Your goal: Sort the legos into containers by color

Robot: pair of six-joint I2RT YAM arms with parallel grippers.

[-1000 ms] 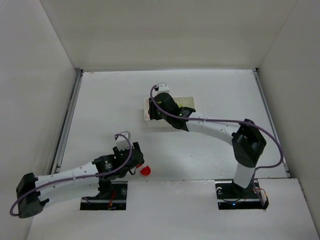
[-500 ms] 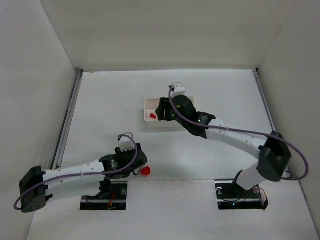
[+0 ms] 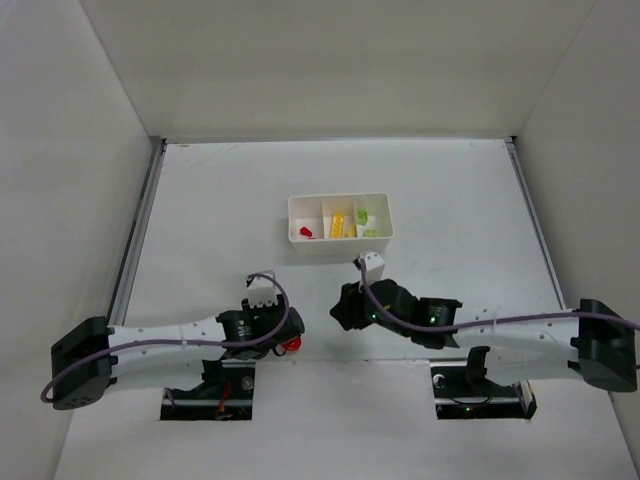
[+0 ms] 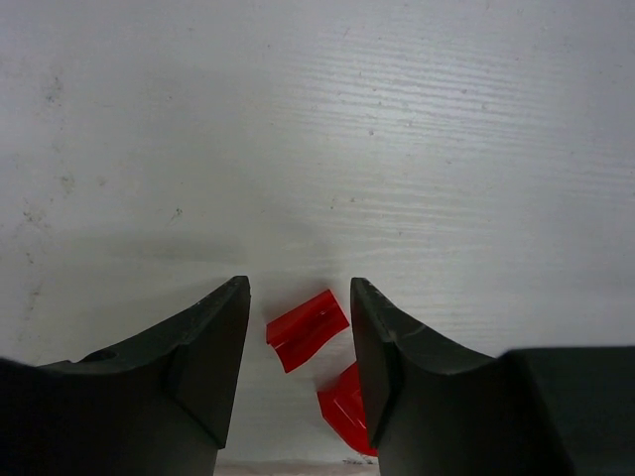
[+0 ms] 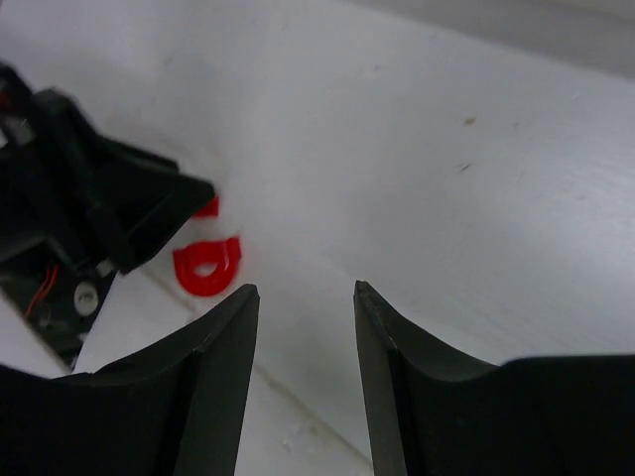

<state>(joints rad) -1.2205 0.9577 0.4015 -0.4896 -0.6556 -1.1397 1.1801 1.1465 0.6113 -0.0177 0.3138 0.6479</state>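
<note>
**Left gripper** (image 4: 296, 293), jaws apart, is straddling a small red piece (image 4: 308, 328) without gripping it. A red half-round (image 5: 206, 266) is lying just beside it. Both are sitting close to the near edge of the worktop (image 3: 220, 220), left of its middle.

**Right gripper** (image 5: 306, 293), jaws apart and empty, is now pointing at the same pieces. Within the last second its arm has swung back from over the tray (image 3: 340, 247) to the near edge.

**Tray**, lying mid-worktop toward the far edge, is now showing uncovered, with a red bit (image 3: 305, 233) in its left compartment, the yellow brick (image 3: 343, 224) in the middle and green pieces (image 3: 372, 222) on the right.

Judged from this, only red pieces are waiting to be sorted, and both arms are crowding one spot.
</note>
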